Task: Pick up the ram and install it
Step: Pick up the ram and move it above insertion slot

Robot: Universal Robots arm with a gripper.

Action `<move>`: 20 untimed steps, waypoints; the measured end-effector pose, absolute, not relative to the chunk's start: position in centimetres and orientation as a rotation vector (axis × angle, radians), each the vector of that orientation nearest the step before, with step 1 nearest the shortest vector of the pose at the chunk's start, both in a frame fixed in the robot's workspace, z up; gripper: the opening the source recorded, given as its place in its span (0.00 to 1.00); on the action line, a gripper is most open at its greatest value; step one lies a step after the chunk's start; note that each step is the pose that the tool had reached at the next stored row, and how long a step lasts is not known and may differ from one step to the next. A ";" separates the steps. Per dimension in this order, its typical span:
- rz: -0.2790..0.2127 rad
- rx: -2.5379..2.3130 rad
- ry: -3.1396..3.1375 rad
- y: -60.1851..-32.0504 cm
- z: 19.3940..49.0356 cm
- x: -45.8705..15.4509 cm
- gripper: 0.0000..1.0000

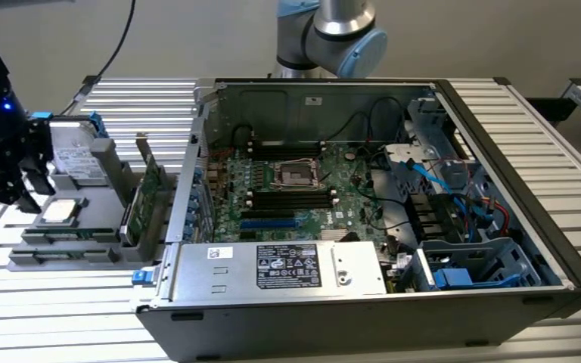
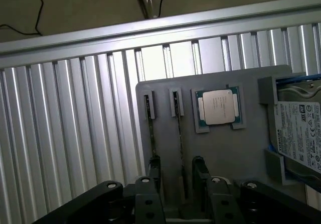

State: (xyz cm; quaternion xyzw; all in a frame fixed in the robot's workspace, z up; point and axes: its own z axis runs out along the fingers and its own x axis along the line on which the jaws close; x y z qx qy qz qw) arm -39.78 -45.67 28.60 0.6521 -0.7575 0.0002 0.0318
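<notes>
Ram [image 2: 179,143]: stood on edge in the grey holder [image 2: 241,153], below the jaws. Jaws: apart, above it. Good grasp required centring, squareness to its faces, clearance from the neighbouring stick [image 2: 150,133].

Slatted table [image 1: 558,227]: computer case [image 1: 321,336], grey tray [image 1: 63,257]

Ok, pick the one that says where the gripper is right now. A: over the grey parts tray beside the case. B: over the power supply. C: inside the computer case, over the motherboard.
A: the gripper hangs over the grey parts tray, its open fingers still above the ram sticks, outside the case.
</notes>
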 end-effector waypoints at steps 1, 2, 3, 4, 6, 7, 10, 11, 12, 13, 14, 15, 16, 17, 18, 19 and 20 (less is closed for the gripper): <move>0.001 2.008 -2.333 -45.8 28.6 -39.8 0.39; 0.001 2.008 -2.333 -46.1 28.5 -39.8 0.39; 0.002 2.009 -2.334 -46.3 28.4 -39.8 0.39; 0.003 2.009 -2.334 -46.6 28.2 -39.8 0.39; 0.005 2.010 -2.335 -47.1 27.9 -39.8 0.39; 0.005 2.011 -2.335 -47.3 27.8 -39.8 0.39; 0.005 2.013 -2.333 -47.7 27.2 -39.8 0.39; 0.005 2.014 -2.332 -47.8 27.0 -39.8 0.39; 0.005 2.016 -2.330 -47.9 26.9 -39.8 0.39; 0.005 2.018 -2.329 -47.9 26.7 -39.8 0.39; 0.005 2.021 -2.326 -48.0 26.5 -39.8 0.39; 0.006 2.024 -2.323 -48.0 26.3 -39.8 0.39; 0.006 2.028 -2.320 -48.1 26.1 -39.8 0.39; 0.006 2.032 -2.316 -48.1 25.9 -39.8 0.39; 0.006 2.037 -2.312 -48.2 25.8 -39.8 0.39; 0.006 2.042 -2.308 -48.2 25.6 -39.8 0.39; 0.007 2.047 -2.303 -48.2 25.4 -39.8 0.39</move>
